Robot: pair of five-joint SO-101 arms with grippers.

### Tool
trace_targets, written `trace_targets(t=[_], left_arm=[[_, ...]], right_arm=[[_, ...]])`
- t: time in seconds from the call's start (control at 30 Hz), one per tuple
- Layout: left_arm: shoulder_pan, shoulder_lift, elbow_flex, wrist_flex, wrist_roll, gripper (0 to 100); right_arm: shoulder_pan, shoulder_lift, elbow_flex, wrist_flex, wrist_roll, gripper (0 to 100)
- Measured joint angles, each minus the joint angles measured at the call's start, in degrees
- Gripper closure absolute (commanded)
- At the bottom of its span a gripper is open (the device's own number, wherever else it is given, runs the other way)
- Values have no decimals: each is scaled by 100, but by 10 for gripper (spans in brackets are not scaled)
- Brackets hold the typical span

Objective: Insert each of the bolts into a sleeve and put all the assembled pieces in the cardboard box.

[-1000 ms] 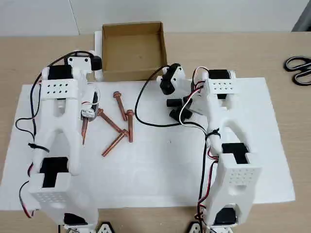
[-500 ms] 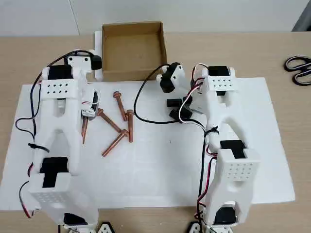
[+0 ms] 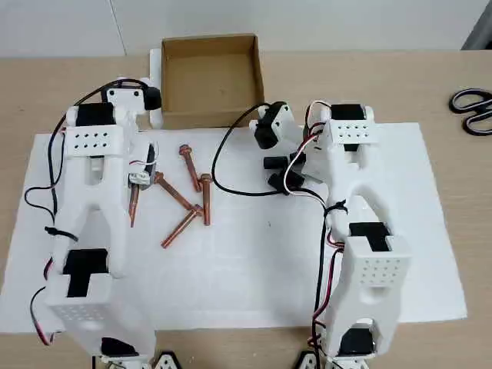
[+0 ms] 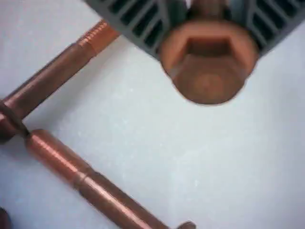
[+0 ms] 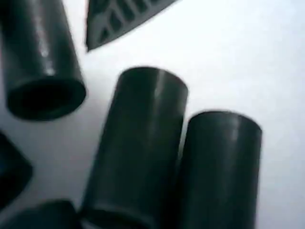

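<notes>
From where I stand, the shallow brown cardboard box (image 3: 211, 77) sits at the far edge of the white foam sheet (image 3: 254, 269), open side up, with only its plain brown floor showing. The left gripper (image 3: 141, 178) is clamped on a copper-coloured metal bolt (image 4: 209, 64), which hangs with its shank toward the sheet. Four loose copper bolts (image 3: 206, 198) lie scattered just beside it, well short of the box. The right gripper (image 3: 292, 171) hovers low over a cluster of short black cylindrical sleeves (image 5: 138, 152) lying on their sides; whether it is open or closed I cannot tell. A black cable (image 3: 219, 165) loops over the sheet between bolts and sleeves. A broad band of white sheet runs between the two arm bases. Grey-handled scissors (image 3: 470, 108) rest on the wooden table (image 3: 430, 84) near its right edge.
</notes>
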Motion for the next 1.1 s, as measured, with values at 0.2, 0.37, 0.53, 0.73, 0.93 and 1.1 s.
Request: trace_targets(t=[0.2, 0.37, 0.53, 0.73, 0.93, 1.1], left_arm=[[0, 0, 0, 0, 0, 994], [0, 0, 0, 0, 0, 994], [0, 0, 0, 0, 0, 994], [0, 0, 9, -70, 0, 994], [0, 0, 9, -97, 0, 994], [0, 0, 9, -97, 0, 994]], right_arm=[[0, 0, 0, -35, 9, 879], [9, 114, 53, -246, 0, 879], [18, 132, 9, -193, 0, 879], [-18, 149, -475, 431, 0, 879], [9, 334, -510, 466, 0, 883], [9, 519, -598, 484, 0, 883]])
